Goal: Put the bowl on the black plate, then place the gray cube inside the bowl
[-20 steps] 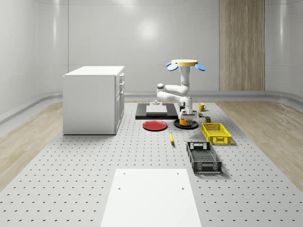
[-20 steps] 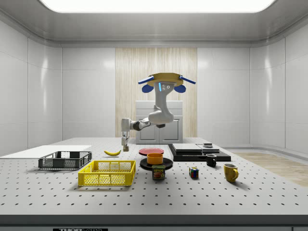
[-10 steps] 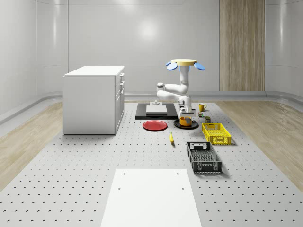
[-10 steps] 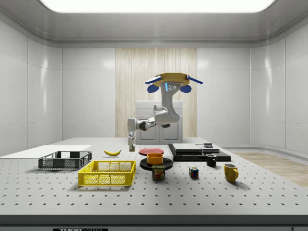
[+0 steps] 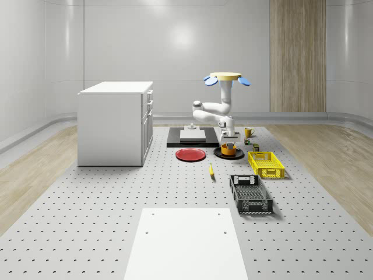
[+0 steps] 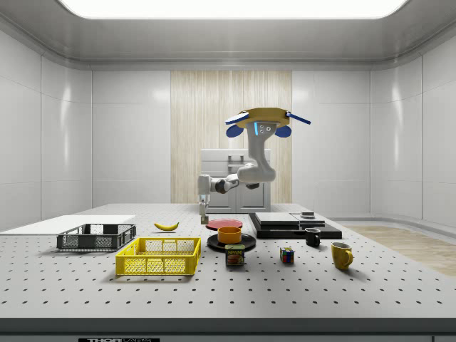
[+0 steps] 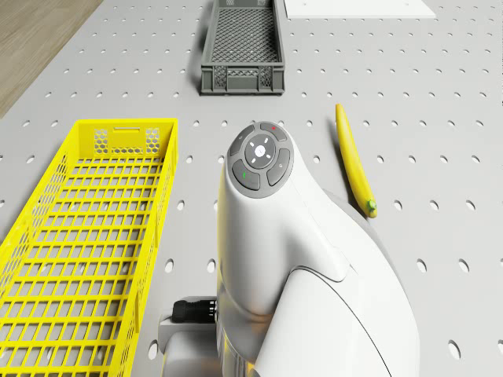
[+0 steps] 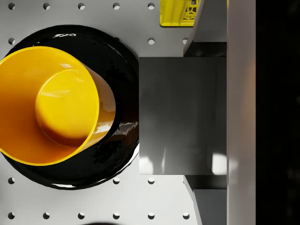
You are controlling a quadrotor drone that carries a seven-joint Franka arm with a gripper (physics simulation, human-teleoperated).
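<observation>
A quadrotor drone (image 6: 262, 121) hovers above a perforated gray table (image 5: 87, 204), behind a black plate (image 6: 246, 243). Its white arm (image 6: 249, 174) bends down and reaches forward. The gripper (image 6: 204, 209) points straight down, and its two fingers (image 8: 208, 28) are clamped on the gray cube (image 8: 178, 117), one on each side.

In the wrist view, the cube hangs in the air just beside the orange bowl (image 8: 51, 105), over the rim of the black plate and the bare table next to it. The bowl stands upright on the black plate, its inside empty.

In the side view, a red plate (image 6: 224, 224) lies just behind the black plate and a yellow crate (image 6: 159, 256) sits to the side view's left of it. Farther left are a banana (image 6: 167, 226) and a black crate (image 6: 96, 236). In front of the plate stands a can (image 6: 234, 255), and to the side view's right are a colored puzzle cube (image 6: 286, 256), a black mug (image 6: 312, 237) and a yellow mug (image 6: 341, 255). A white cabinet (image 5: 116, 122) stands at the whole-scene view's left
</observation>
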